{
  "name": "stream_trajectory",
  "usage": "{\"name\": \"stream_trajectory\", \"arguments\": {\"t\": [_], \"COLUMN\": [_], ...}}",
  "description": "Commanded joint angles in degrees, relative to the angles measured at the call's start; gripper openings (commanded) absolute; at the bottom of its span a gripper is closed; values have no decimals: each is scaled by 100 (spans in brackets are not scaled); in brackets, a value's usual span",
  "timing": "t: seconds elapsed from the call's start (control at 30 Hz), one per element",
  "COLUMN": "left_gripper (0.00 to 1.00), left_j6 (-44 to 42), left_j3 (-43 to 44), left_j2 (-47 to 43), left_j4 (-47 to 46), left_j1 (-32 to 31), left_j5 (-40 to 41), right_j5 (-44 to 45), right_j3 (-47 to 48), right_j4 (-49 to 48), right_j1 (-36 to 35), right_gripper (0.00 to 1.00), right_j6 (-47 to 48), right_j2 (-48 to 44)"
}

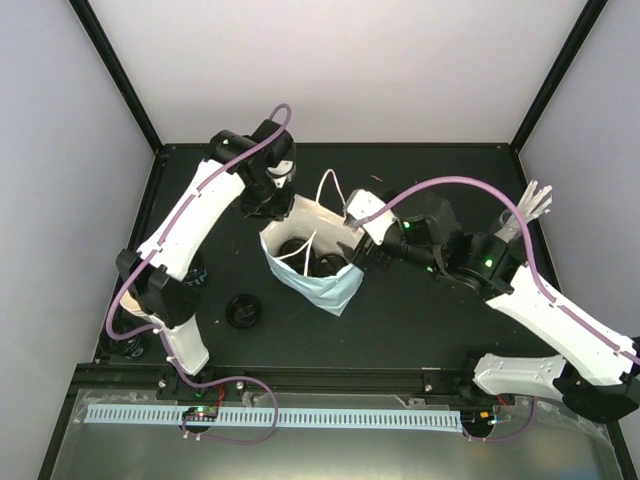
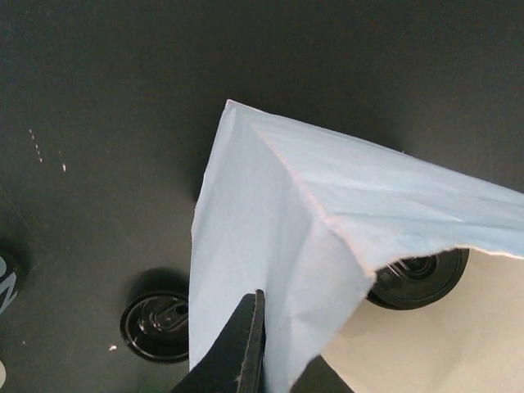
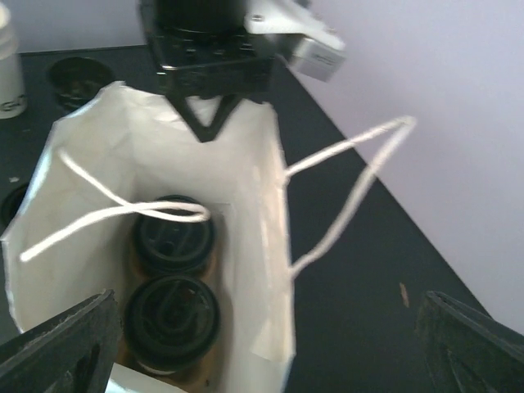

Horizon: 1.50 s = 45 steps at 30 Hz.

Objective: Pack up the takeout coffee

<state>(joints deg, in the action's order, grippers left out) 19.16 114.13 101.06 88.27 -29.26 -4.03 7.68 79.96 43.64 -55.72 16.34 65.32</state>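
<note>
- From above, the light-blue paper bag (image 1: pixel 335 285) stands open in the middle of the matte black worktop (image 1: pixel 420 320), its creased paper white on the inside.
- Two lidded cups (image 1: pixel 296 248) sit deep inside it, and only their round, glossy black plastic lids show.
- A loose cup (image 1: pixel 243 310) with the same kind of lid stands on the worktop just off the bag's near-left side.
- The left hand (image 1: pixel 270 205) is at the bag's far-left rim and the right hand (image 1: pixel 352 250) at its right rim.
- A clear glass of white sticks (image 1: pixel 530 205) stands far off to the right.
- At the left wrist, the left hand (image 2: pixel 282 344) is closed tight, with the bag's (image 2: pixel 246 246) thin wall pinched between its dark fingers.
- The bag's corner folds to a sharp crease and its rim is slightly ragged.
- One black lid (image 2: pixel 413 278) peeks out past that rim from inside the bag, and the loose cup (image 2: pixel 155 327) sits outside on the worktop (image 2: pixel 98 123).
- At the right wrist, the right hand (image 3: pixel 266 311) is spread as wide as it goes over the bag's mouth and holds nothing, a dark finger at each lower corner.
- The left hand (image 3: pixel 205 123) grips the far rim of the bag.
- The two lidded cups (image 3: pixel 172 319) stand one behind the other along the bag's (image 3: pixel 164 147) left inner wall, their lids ringed with moulded ridges.
- One of the white cord handles (image 3: pixel 352 147) loops outward, and the other droops across the farther lid.
- A brownish edge shows under the nearer cup, and I cannot tell what it is.
- A white container at the left edge carries dark lettering too blurred to read.
</note>
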Motion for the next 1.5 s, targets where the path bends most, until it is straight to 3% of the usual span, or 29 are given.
{"name": "stream_trajectory", "arguments": {"t": [0.0,0.53,0.67,0.83,1.0,1.1,1.23,1.47], "left_gripper": [2,4,21,52,85,97,99,99], "left_j6": [-40,-6,-39,-157,-310,-452,-518,-246], "left_j3": [517,1563,1609,1977,1969,1982,1663,-496], "left_j2": [265,1170,1161,1012,448,-25,-982,-3183], "left_j4": [-24,-402,-412,-297,-456,-618,-1144,-2729], "left_j1": [65,317,358,388,394,394,394,434], "left_j5": [86,-145,-243,-499,-526,-286,51,424], "right_j5": [519,186,416,559,758,999,1721,1978], "right_j3": [-23,-147,-151,-36,-160,1,491,372], "right_j4": [-201,-205,-241,-340,-809,-613,398,1134], "right_j1": [432,1919,1986,2000,1997,1996,1997,1997], "right_gripper": [100,100,100,100,100,100,100,100], "right_j6": [-236,-1101,-1324,-1514,-1969,-2474,-3586,-4288], "right_j2": [-280,-682,-621,-505,-445,-326,-173,-558]}}
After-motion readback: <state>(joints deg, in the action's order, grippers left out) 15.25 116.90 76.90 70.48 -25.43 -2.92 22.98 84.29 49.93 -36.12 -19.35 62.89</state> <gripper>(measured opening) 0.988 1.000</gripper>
